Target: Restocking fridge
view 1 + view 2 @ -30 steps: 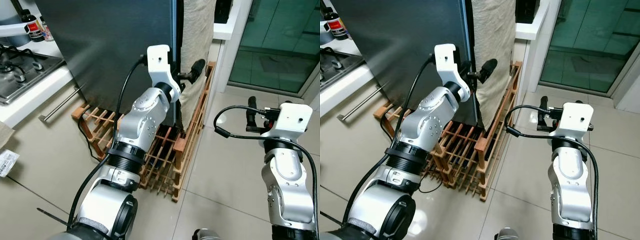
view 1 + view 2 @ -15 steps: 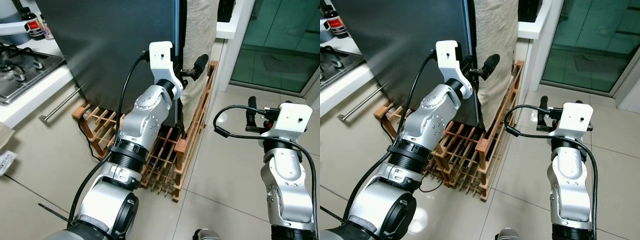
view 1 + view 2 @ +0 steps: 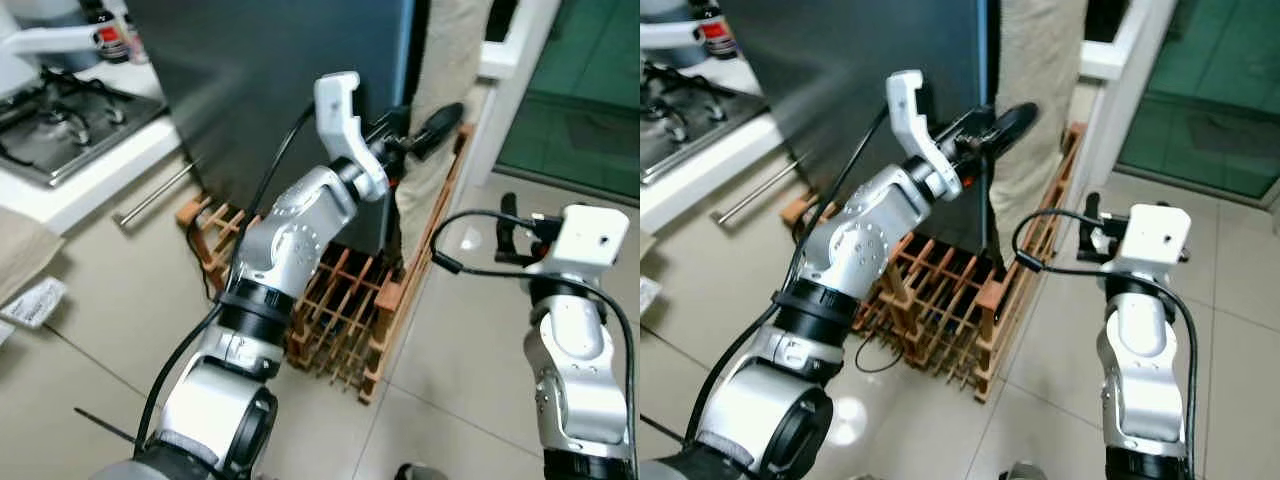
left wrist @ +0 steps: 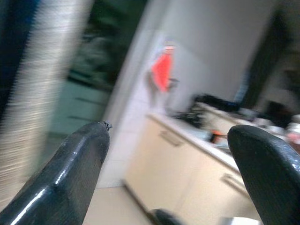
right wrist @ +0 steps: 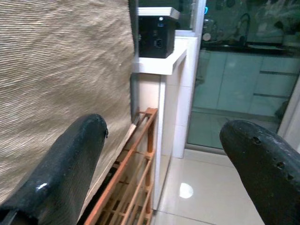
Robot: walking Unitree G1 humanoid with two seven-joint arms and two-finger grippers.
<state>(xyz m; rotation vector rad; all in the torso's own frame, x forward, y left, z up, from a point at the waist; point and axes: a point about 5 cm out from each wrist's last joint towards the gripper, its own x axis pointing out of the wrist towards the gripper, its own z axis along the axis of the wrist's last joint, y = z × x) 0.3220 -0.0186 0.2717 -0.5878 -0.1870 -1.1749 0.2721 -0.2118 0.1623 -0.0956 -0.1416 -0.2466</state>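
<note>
The left gripper (image 3: 425, 128) is raised at the right-hand edge of the dark fridge (image 3: 290, 70), just beside the strip where the fridge's side meets a hanging beige woven cloth (image 3: 450, 60). In the left wrist view its two black fingers (image 4: 70, 173) stand wide apart with nothing between them; past them lies a blurred room with pale cabinets and a red shape on a wall. The fridge door looks closed, its dark front face rising behind the left forearm, and whether the fingertips touch its edge cannot be told from the blurred head views.

Below that gripper a wooden slatted rack (image 3: 340, 310) sits on the tiled floor (image 3: 460, 370), pushed against the foot of the fridge and under the cloth.

The right gripper (image 3: 508, 228) is held low and out to the right of the rack, well apart from the fridge, above the bare tiles. In the right wrist view its fingers (image 5: 61, 173) are also spread wide and hold nothing; ahead of them are the woven cloth, the rack's end and a white ledge carrying a small black box (image 5: 157, 37).

Far to the left of the left gripper is a white counter (image 3: 90, 180) with a gas hob (image 3: 60, 120).
</note>
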